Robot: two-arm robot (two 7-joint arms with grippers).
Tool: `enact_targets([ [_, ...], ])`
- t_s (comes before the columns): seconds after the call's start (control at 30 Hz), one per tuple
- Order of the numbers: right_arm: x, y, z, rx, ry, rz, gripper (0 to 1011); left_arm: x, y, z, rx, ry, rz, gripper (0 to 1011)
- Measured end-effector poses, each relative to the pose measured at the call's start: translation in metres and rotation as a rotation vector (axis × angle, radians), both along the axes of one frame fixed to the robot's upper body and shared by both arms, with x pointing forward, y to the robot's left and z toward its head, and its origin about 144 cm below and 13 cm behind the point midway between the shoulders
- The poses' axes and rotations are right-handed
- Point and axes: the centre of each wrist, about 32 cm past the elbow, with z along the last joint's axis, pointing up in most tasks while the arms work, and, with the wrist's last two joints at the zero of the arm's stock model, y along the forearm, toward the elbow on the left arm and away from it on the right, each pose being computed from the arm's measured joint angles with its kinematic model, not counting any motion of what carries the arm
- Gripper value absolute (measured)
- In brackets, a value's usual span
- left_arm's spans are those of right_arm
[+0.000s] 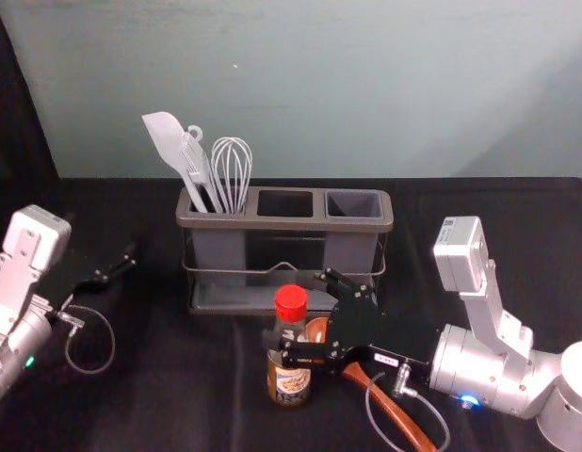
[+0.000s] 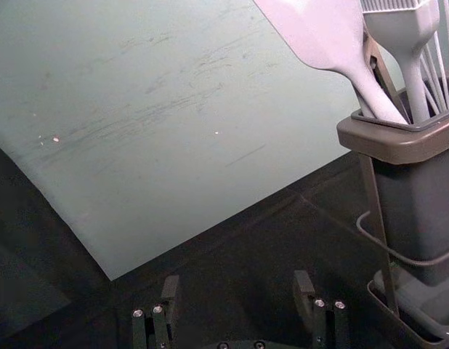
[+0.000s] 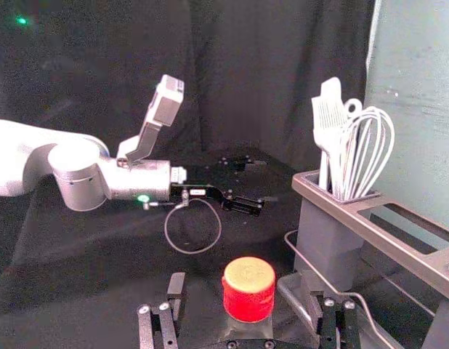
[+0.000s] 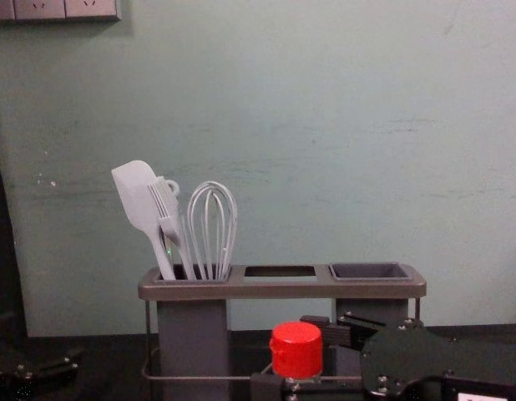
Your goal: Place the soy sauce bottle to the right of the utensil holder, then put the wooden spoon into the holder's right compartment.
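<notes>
In the head view, my right gripper (image 1: 295,309) stands open around the soy sauce bottle (image 1: 289,382), which is upright before the utensil holder (image 1: 283,222). The bottle's red cap (image 3: 249,289) lies between the parted fingers of my right gripper (image 3: 245,292) in the right wrist view, with a gap on each side. The wooden spoon (image 1: 400,414) runs beneath that gripper, its bowl beside the bottle and its handle toward the near edge. The holder's right compartment (image 4: 370,271) has nothing in it. My left gripper (image 1: 127,261) is parked left of the holder; left gripper (image 2: 237,285) is open.
A spatula (image 1: 169,143), a brush and a whisk (image 1: 232,169) stand in the holder's left compartment. Behind the holder rises a pale wall (image 4: 325,184). Dark cloth (image 1: 169,377) covers the table between the left arm and the bottle.
</notes>
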Motion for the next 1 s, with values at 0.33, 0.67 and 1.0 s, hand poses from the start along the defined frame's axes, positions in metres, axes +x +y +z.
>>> enact_targets([
  [0.33,-0.0002,-0.0004,0.0003,0.0,-0.001,0.0,909,0.0,0.0,0.0,0.0,0.0,0.0,1011],
  [0.67,-0.0003,-0.0007,0.0004,0.001,-0.001,0.001,599,0.0,0.0,0.0,0.0,0.0,0.0,1011],
  [1.0,-0.0004,-0.0009,0.0003,0.001,0.0,0.001,387,0.0,0.0,0.0,0.0,0.0,0.0,1011],
])
